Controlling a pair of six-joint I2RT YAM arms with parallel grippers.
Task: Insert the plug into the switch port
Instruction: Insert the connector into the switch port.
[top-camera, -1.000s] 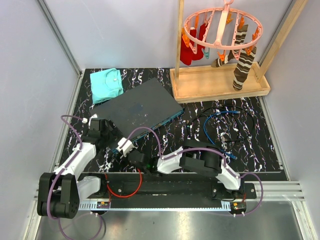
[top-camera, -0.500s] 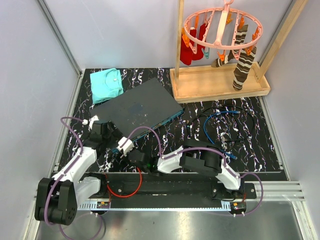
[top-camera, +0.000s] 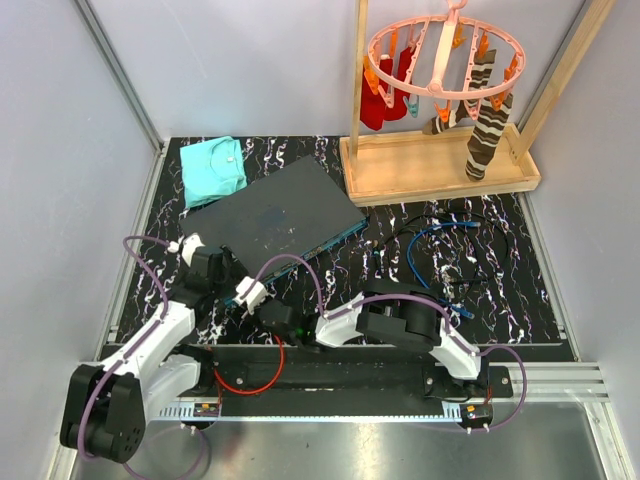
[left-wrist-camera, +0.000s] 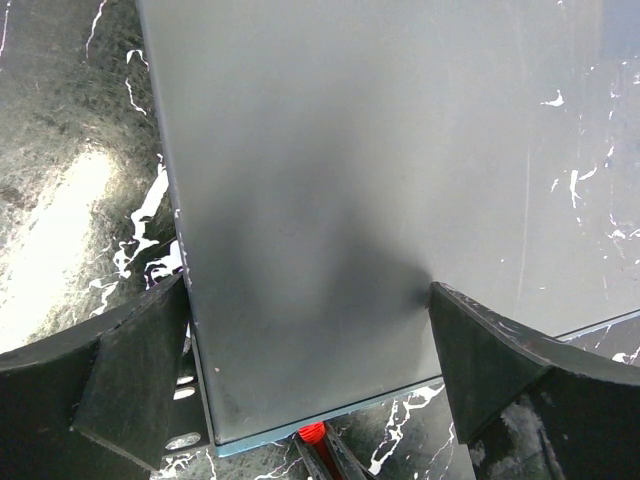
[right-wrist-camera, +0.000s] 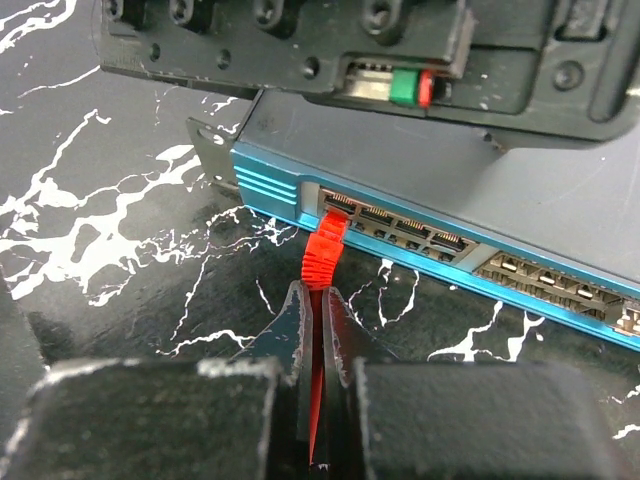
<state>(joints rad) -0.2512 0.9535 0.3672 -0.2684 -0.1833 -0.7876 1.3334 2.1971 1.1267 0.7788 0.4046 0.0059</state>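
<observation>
- Top view: switch (top-camera: 275, 210) lies flat and askew on the marbled worktop (top-camera: 500, 290). Its teal socket edge faces the arm bases.
- A folded teal cloth (top-camera: 213, 170) lies just beyond the switch's far left corner. A wooden rack (top-camera: 440, 170) sits off its far right corner.
- Left claw (left-wrist-camera: 310, 370) is spread wide over the switch's near left corner, one finger (left-wrist-camera: 140, 370) at each side. Whether they touch the casing, cannot tell.
- Right claw (right-wrist-camera: 313, 300) is pressed together, pinching the red plug (right-wrist-camera: 323, 255) by its tail.
- Only the right wrist view shows the sockets: the plug's tip is at the mouth of the end socket, nearest the switch's left corner. Seated or not, cannot tell.
- The left wrist view gives only a sliver of red below the switch's teal edge.
- The top view hides the plug under the arms but shows a red cable (top-camera: 250, 378) looped near the bases.
</observation>
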